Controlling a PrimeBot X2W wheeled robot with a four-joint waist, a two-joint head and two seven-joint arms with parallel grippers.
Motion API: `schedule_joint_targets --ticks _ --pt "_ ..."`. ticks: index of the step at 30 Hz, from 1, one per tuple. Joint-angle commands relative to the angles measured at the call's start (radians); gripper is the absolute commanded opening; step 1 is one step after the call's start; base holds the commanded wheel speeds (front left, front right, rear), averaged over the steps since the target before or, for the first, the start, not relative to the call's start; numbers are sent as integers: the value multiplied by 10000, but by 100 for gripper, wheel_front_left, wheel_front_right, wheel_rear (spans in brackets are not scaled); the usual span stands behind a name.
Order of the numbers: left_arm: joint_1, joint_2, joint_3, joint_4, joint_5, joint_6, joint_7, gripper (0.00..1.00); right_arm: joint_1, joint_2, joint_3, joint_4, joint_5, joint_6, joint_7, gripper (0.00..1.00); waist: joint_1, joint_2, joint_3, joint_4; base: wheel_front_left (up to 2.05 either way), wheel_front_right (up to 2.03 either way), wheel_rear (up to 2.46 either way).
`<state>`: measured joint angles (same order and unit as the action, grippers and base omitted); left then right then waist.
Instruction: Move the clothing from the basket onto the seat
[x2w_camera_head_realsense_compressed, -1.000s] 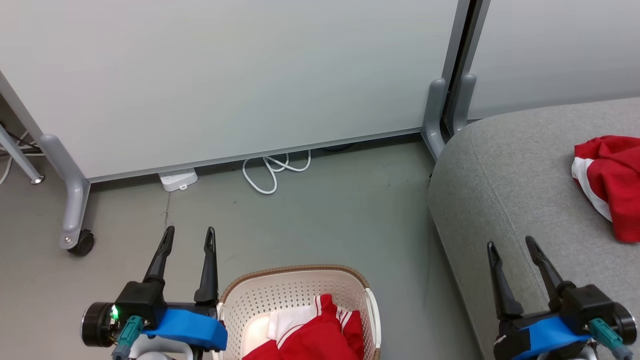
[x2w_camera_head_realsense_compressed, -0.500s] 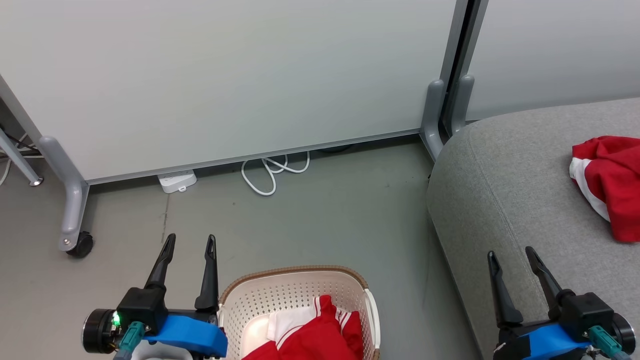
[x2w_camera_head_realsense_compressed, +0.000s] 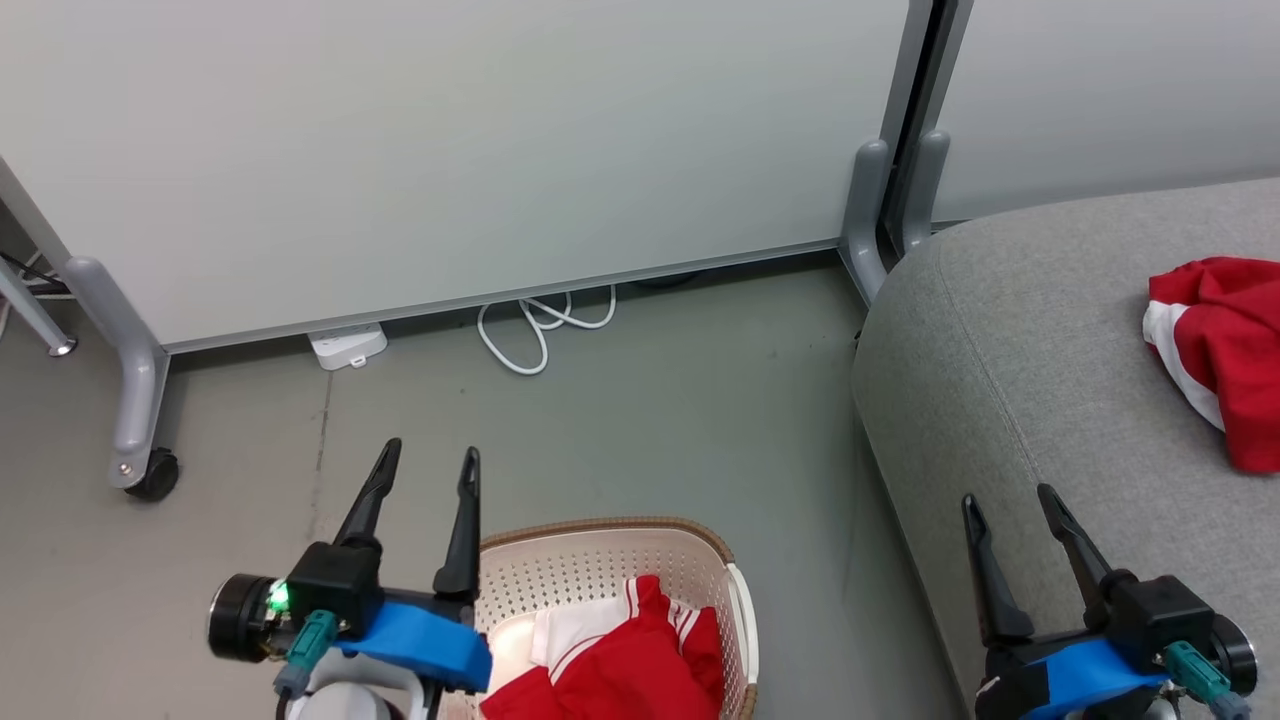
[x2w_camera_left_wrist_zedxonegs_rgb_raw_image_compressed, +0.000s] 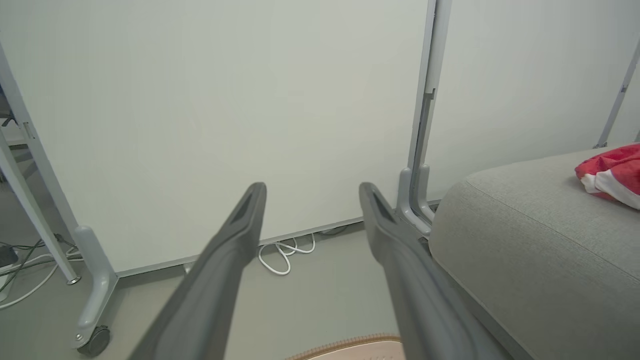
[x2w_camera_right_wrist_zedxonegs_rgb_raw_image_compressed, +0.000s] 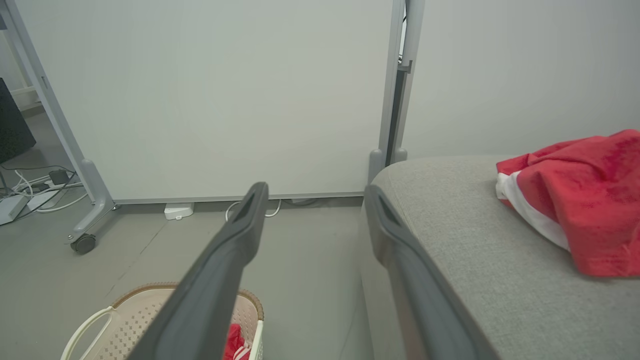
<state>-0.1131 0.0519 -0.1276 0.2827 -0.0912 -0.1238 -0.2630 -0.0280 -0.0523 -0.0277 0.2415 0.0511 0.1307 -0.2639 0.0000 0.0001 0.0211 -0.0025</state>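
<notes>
looks about half done. on the seat (x2w_camera_head_realsense_compressed: 1000, 380), well to the right of the basket (x2w_camera_head_realsense_compressed: 600, 525): one delivered garment (x2w_camera_head_realsense_compressed: 1215, 350), red with white trim, lying in a heap. inside the basket, toward its right wall: a striped garment (x2w_camera_head_realsense_compressed: 640, 670), red and white, bunched up and not yet lifted.

seems to be the pause before the second pick, with nothing gripped. left gripper (x2w_camera_head_realsense_compressed: 432, 450): fingers spread wide, empty, just beside the basket's left rim and above it, tips pointing beyond the basket's far edge toward the wall panel (x2w_camera_head_realsense_compressed: 450, 150). right gripper (x2w_camera_head_realsense_compressed: 1006, 495): spread wide too, empty, well to the right of the basket, over the seat's near edge.

relative to the left gripper: striped garment to the right and lower down, level with the gripper's body rather than its tips, near but apart, with the basket's rim between.

next, probably: bring the left gripper rightward over the basket's opening, tip the fingers down past the brown rim, and close on a raised fold near the top of the pile. soft cloth, so expect draping and trailing; lift well above the basket's rim before carrying to the right, and set down on bare seat on the basket's side of the delivered garment.
</notes>
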Motion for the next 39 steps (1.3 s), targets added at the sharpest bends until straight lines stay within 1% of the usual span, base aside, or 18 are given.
schedule_joint_targets --ticks 1,6,11,17,27,33,39 --pt "-211 -18 -73 43 61 -37 -26 100 -163 19 16 -3 14 1 -8 100 0 -1 112 -60 0 0 0" --pt "-1134 232 -820 549 138 -89 -27 100 -614 16 186 -153 -16 1 -8 100 0 -1 802 -325 0 0 0" --pt "-2273 740 -1838 1283 -131 -70 -27 100 -1287 16 418 -292 -82 1 -8 100 0 -1 1795 -703 0 0 0" --pt "-3600 1402 -3159 2545 -449 -71 -27 100 -2214 14 605 -473 -131 1 -8 100 0 -1 3067 -1127 0 0 0" --pt "-5614 2296 -5808 4581 -1223 -71 -27 100 -3511 15 779 -799 -210 1 -8 100 0 -1 5025 -1643 0 0 0" --pt "-6660 2623 -7403 5594 -1728 -71 -27 100 -4092 19 867 -1031 -257 1 -8 100 0 -1 6035 -1861 0 0 0" --pt "-7624 2797 -9076 6648 -2251 -72 -27 100 -4563 22 904 -1258 -275 1 -8 100 0 -1 6984 -1977 0 0 0"
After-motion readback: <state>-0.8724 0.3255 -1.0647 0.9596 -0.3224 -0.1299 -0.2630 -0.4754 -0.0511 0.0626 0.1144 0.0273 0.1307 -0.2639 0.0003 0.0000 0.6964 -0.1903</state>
